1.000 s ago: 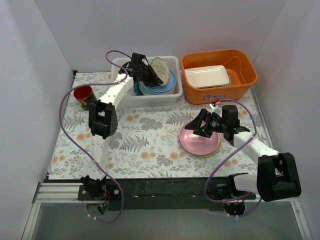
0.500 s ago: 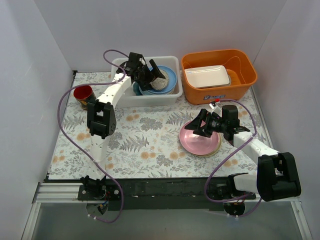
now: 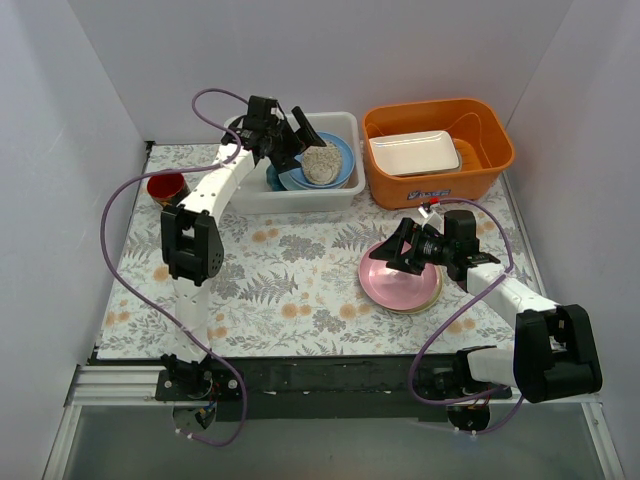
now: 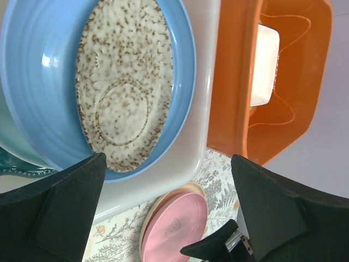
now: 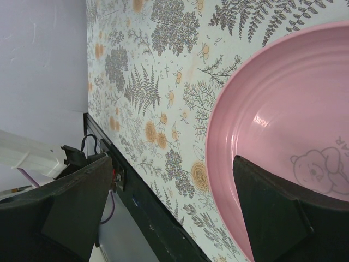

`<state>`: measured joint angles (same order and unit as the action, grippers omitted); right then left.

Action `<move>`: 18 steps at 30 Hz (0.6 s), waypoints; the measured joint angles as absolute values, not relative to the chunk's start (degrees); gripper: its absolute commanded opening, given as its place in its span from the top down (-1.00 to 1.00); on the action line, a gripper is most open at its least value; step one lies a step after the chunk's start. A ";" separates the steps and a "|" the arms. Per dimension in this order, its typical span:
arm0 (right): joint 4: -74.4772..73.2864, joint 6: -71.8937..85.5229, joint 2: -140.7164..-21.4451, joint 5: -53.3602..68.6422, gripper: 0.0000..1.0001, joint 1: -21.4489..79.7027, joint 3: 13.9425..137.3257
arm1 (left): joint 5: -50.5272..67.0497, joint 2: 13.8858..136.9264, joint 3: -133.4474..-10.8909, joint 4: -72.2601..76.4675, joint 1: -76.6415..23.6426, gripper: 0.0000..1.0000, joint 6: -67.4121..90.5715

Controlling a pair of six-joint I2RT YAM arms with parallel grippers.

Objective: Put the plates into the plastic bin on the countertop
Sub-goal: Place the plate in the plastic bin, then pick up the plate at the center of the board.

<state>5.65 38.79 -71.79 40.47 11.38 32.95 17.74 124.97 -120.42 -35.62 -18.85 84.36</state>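
The speckled grey oval plate (image 3: 320, 163) (image 4: 125, 87) lies on the light blue plate (image 3: 347, 160) (image 4: 32, 98) inside the white plastic bin (image 3: 300, 200) (image 4: 202, 125). A teal scalloped plate (image 4: 11, 164) peeks out beneath them. My left gripper (image 3: 298, 142) (image 4: 166, 164) hovers over the bin's left part, open and holding nothing. A pink plate (image 3: 400, 282) (image 5: 283, 131) (image 4: 174, 224) rests on a cream plate (image 3: 425, 303) on the fern-printed countertop (image 3: 290, 270). My right gripper (image 3: 393, 250) (image 5: 173, 164) stands open at the pink plate's left rim, one finger over the plate and one over the cloth.
An orange tub (image 3: 440, 188) (image 4: 240, 82) holding a white rectangular tray (image 3: 413, 153) (image 4: 264, 65) stands right of the bin. A red cup (image 3: 168, 190) sits at the left edge. White walls close in three sides.
My left gripper opened and let go of the speckled plate, which dropped flat onto the blue plate. The left wrist pulled back to the left. The right arm stayed still.
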 measured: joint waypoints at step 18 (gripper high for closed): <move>-0.30 36.49 -70.81 38.72 -0.96 11.22 35.07 | 19.38 110.63 -103.18 -31.92 -18.98 -0.96 83.99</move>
<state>-0.30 36.49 -70.81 38.72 11.22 35.07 19.38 110.63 -103.18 -31.92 -18.98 83.99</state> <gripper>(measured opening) 0.982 0.981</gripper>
